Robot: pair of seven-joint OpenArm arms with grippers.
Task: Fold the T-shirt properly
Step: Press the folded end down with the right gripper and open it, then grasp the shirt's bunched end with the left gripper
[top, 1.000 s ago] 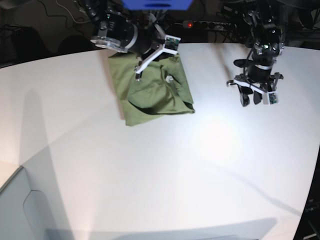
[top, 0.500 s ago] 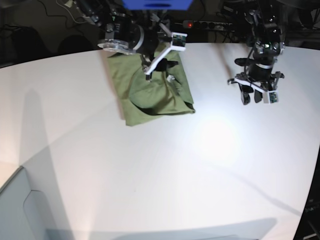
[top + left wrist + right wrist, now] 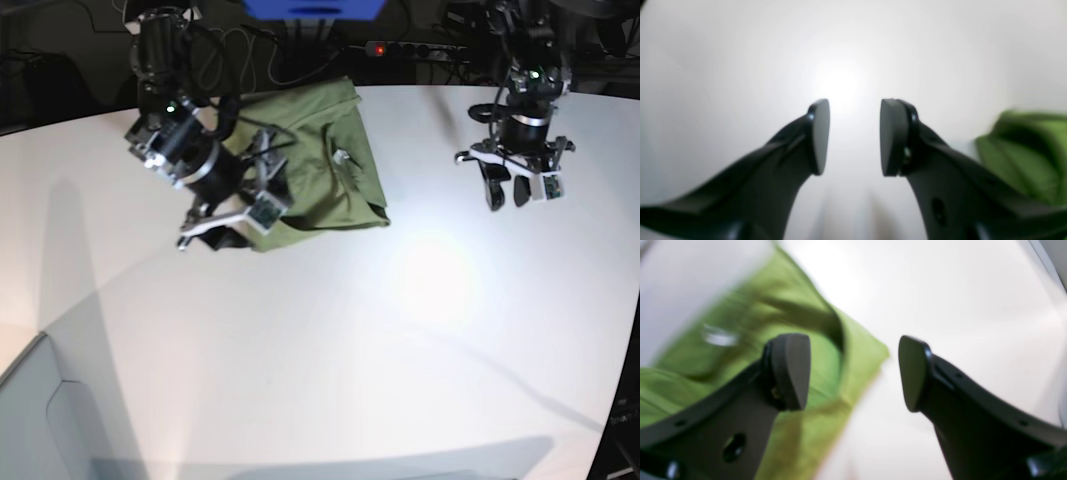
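Your right gripper (image 3: 222, 225) hangs over the near-left corner of the T-shirt (image 3: 318, 165), jaws spread wide with nothing between them. The shirt lies partly folded on the table (image 3: 330, 340) near the far edge. Well off to the right, your left gripper (image 3: 516, 190) hovers above bare table, jaws parted and empty.
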